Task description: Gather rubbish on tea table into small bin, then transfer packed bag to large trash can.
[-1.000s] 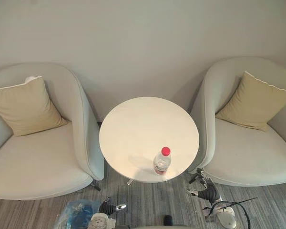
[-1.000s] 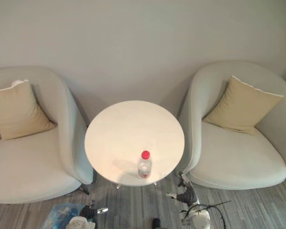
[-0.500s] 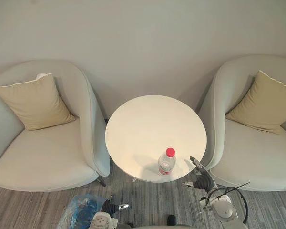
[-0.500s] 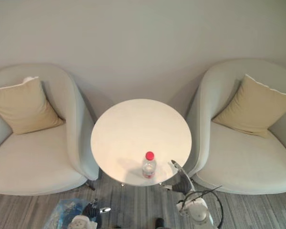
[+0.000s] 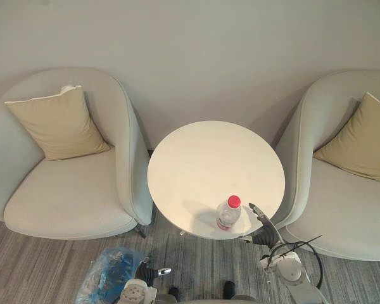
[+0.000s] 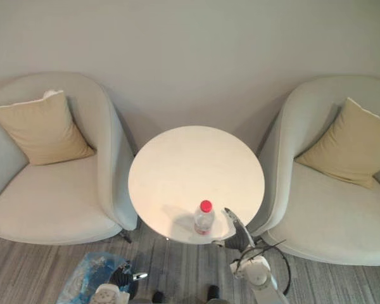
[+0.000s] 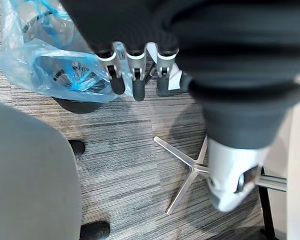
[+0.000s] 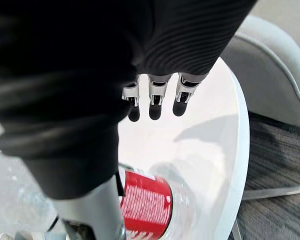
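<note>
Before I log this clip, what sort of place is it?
Probably a lounge or waiting corner: a left armchair and a right armchair flank a small round table with a bottle on it, over grey carpet.

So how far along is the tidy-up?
Done: the tea table holds only the bottle, ungrasped. In hand: right hand beside it, fingers open; left hand hangs open by the blue-bagged small bin on the floor. Left: grasp bottle, bin it, carry the bag to the large can.
</note>
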You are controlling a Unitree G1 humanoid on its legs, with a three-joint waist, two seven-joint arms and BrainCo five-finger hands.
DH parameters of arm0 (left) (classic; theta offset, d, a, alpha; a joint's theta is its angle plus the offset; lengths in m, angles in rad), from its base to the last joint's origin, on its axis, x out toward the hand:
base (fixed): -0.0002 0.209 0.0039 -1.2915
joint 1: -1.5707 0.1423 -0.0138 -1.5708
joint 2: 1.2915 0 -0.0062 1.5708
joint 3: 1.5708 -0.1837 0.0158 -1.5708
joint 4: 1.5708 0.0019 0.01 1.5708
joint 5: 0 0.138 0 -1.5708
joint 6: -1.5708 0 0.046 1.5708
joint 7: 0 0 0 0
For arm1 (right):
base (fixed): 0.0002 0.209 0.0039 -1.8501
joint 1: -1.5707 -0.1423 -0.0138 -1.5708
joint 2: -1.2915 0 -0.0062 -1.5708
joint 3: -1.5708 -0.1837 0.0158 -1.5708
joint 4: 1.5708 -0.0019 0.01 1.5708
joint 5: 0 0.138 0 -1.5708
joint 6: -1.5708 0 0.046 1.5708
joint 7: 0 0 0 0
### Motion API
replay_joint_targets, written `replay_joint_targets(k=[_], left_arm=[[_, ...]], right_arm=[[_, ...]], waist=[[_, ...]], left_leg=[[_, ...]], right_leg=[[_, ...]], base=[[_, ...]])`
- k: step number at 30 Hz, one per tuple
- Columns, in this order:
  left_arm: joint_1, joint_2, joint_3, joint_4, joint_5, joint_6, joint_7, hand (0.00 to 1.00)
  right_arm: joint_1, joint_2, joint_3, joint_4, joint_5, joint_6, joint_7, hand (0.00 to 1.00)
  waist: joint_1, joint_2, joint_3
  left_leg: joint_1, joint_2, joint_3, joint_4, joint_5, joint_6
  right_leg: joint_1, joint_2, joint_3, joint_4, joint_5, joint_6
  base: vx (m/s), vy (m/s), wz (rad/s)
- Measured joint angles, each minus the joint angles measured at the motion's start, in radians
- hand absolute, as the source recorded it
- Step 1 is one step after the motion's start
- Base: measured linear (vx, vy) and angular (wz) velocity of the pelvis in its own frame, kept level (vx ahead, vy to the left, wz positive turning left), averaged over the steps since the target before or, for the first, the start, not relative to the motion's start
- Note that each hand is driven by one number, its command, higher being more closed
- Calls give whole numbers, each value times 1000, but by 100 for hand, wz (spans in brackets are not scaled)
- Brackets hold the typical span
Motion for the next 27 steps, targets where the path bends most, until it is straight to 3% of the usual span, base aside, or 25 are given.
replay_joint_targets(k=[11,12,27], left_arm=[[-5,-1,0,-11,-1,0,1,0],[-6,-2,0,-11,-1,-1,1,0],[-10,-3,1,-12,-5,-18,4,0]], right_arm=[[-76,39,21,73,20,7,-5,0],[-83,39,23,74,20,9,-6,100],[-159,41,37,104,85,23,-27,100]], waist=[[27,-5,3],[31,-5,3],[47,-8,5]], left_leg=[[-18,-6,-33,-1,6,1],[-19,-6,-33,-1,6,1],[-43,-12,-67,3,14,2]], right_leg=[[-3,-4,-33,0,-6,0],[-3,-5,-33,0,-6,0],[-11,-7,-61,0,-10,-4]], base=[[-11,-1,9],[0,0,0],[-10,0,5]])
